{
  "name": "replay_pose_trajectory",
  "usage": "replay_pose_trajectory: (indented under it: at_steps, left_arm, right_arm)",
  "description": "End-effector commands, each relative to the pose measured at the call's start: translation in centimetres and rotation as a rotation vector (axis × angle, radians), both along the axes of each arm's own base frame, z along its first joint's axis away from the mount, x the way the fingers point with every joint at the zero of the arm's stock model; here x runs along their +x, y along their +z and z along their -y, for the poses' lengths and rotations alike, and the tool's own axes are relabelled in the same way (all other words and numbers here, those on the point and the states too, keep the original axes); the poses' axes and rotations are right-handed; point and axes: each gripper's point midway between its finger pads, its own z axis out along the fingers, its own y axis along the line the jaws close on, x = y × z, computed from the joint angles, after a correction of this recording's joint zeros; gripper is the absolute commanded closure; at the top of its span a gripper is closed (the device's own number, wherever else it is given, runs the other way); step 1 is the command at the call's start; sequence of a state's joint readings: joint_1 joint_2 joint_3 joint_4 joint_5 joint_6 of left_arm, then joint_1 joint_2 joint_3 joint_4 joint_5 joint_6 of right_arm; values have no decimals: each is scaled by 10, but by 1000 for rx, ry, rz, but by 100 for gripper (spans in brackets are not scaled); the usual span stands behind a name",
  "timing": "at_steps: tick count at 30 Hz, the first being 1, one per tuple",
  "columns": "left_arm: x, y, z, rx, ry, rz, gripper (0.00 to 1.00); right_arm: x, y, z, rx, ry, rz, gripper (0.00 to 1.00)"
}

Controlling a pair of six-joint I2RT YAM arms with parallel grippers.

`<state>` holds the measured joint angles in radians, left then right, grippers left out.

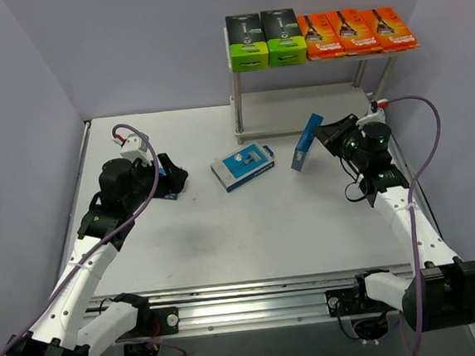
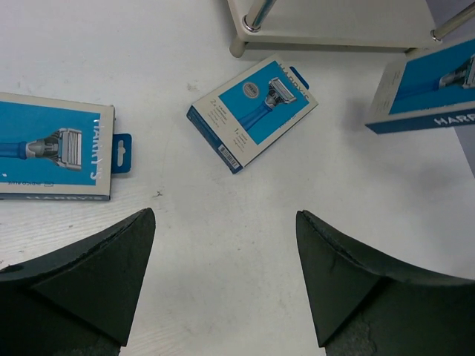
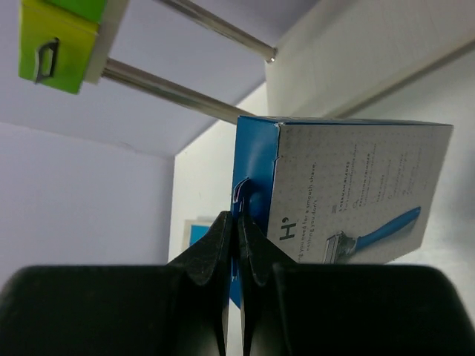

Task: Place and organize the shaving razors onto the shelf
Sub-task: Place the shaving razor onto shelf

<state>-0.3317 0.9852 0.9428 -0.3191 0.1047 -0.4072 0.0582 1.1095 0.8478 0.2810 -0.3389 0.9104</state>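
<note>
The right claw [image 3: 237,219] is pressed together on the thin hang tab of a light blue razor pack [image 3: 349,193]. The pack hangs on edge just in front of the shelf [image 1: 267,131], apparently lifted off the surface [image 1: 227,245]. A tab pinch lets the pack swing, so the approach wants to be slow: pass between the front posts [image 1: 237,103] and lay it flat on the lower board [image 1: 314,105]. Up top, the shelf already carries the black-and-green packs [image 1: 246,40] and orange packs [image 1: 358,32]. The left claw [image 2: 223,222] stands spread, holding nothing, with a second blue pack [image 2: 52,152] beside it and a third blue pack [image 2: 252,111] lying ahead.

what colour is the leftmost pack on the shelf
That pack: black with a lime-green end, best in top external view.
</note>
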Motion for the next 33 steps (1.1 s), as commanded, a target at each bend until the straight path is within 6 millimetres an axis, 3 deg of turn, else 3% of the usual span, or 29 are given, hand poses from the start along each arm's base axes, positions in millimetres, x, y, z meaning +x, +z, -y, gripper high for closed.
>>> replay_pose_trajectory:
  at_steps: [1, 2, 6, 11, 15, 16, 17, 21, 22, 24, 33]
  left_arm:
    - [1, 17, -7, 29, 9, 72, 14]
    - [0, 19, -8, 31, 8, 80, 14]
    - [-3, 19, -11, 44, 12, 85, 14]
    - [-4, 19, -13, 50, 20, 91, 14]
    - [-4, 20, -13, 51, 18, 93, 14]
    - [-4, 20, -13, 51, 17, 95, 14]
    - [-4, 20, -13, 52, 19, 93, 14]
    - [-4, 20, -12, 51, 14, 93, 14]
    - [-4, 19, -12, 51, 13, 90, 13]
    - [-4, 19, -12, 51, 11, 90, 13]
    - [-3, 18, -11, 53, 6, 88, 13]
  right_arm:
    - [22, 54, 4, 82, -46, 190, 100]
    - [27, 62, 7, 99, -67, 231, 100]
    - [45, 62, 13, 141, -106, 266, 100]
    - [55, 75, 17, 206, -130, 381, 100]
    - [64, 66, 21, 259, -136, 417, 100]
    - [62, 73, 22, 278, -126, 461, 100]
    - [66, 59, 23, 311, -127, 439, 100]
    - [71, 46, 15, 416, -54, 453, 100]
    - [67, 57, 14, 440, -29, 515, 100]
    - [73, 46, 13, 495, -14, 514, 100]
    - [80, 55, 9, 487, 37, 578, 100]
